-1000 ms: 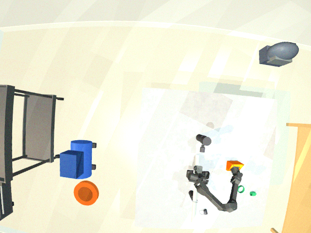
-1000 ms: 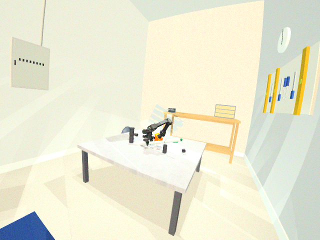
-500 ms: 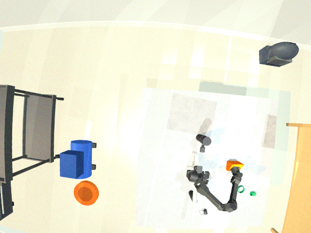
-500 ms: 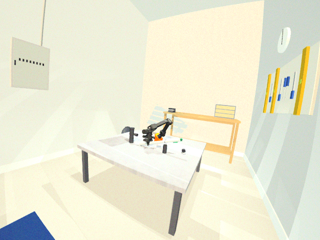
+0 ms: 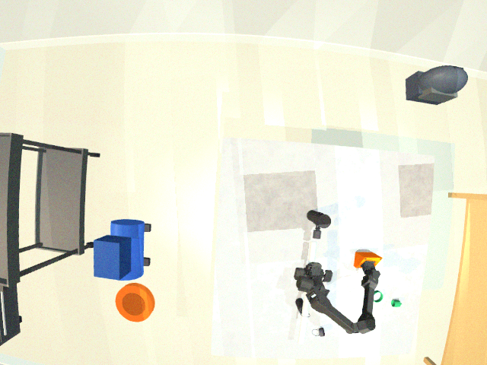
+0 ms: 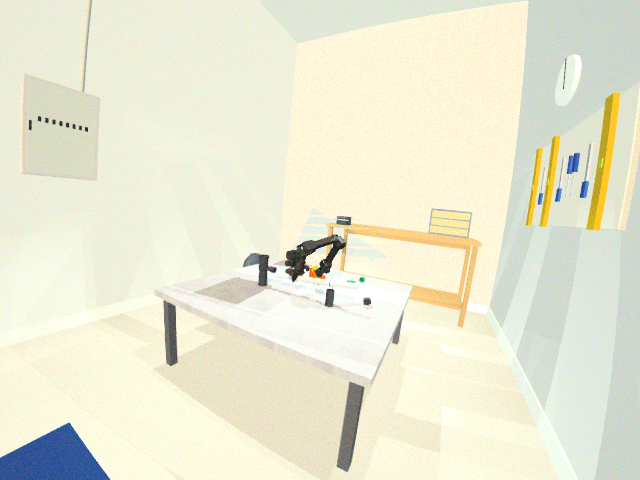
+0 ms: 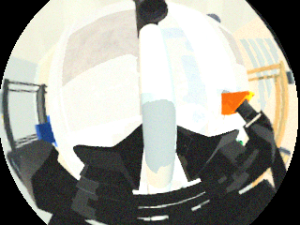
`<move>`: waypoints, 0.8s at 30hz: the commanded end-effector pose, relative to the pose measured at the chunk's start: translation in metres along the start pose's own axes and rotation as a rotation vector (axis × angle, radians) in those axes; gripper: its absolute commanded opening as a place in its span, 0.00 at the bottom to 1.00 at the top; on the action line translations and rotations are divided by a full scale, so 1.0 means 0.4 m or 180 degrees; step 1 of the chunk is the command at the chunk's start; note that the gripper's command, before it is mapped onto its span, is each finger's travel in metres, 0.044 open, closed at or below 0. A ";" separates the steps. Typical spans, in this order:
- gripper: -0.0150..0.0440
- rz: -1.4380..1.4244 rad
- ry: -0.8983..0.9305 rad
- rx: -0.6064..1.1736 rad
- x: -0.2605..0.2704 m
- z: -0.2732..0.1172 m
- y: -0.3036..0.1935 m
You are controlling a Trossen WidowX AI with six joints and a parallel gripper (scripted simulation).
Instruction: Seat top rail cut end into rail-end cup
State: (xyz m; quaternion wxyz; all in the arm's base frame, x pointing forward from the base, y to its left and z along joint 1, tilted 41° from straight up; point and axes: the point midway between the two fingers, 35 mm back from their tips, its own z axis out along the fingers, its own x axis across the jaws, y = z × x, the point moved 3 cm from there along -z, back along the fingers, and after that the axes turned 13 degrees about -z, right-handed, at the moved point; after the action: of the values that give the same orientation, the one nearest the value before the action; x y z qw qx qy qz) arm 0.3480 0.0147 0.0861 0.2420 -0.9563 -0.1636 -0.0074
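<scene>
The white rail [image 5: 313,251] [image 7: 157,70] runs from my gripper toward the big black post [image 5: 321,220] [image 6: 263,271]. The dark rail-end cup [image 5: 316,234] [image 6: 272,269] [image 7: 153,9] sticks out from the post's upper part, facing the rail. The rail's far end lies close to the cup's mouth and looks slightly short of it in the wrist view; depth is unclear. My gripper [image 5: 313,271] [image 7: 156,125] is shut on the rail, with a finger on each side. The black loop-cap post [image 5: 299,304] [image 6: 329,297] stands on the near side; the loop around the rail is unclear.
An orange block [image 5: 361,259] [image 6: 313,272] [image 7: 232,103] is at the arm's base. A green ring [image 5: 377,296] and a small green piece [image 5: 396,303] lie beside the arm. A small black part [image 5: 321,331] [image 6: 367,300] lies on the table near the loop-cap post.
</scene>
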 end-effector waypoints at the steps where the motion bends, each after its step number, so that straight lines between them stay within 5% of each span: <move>1: 0.25 0.0013 -0.0024 -0.0215 -0.007 -0.040 0.022; 24: 0.25 0.0010 -0.0001 -0.0146 -0.005 -0.036 0.018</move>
State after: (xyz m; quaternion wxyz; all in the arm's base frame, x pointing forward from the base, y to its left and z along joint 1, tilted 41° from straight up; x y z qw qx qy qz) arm 0.3488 0.0049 0.0941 0.2206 -0.9616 -0.1632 -0.0083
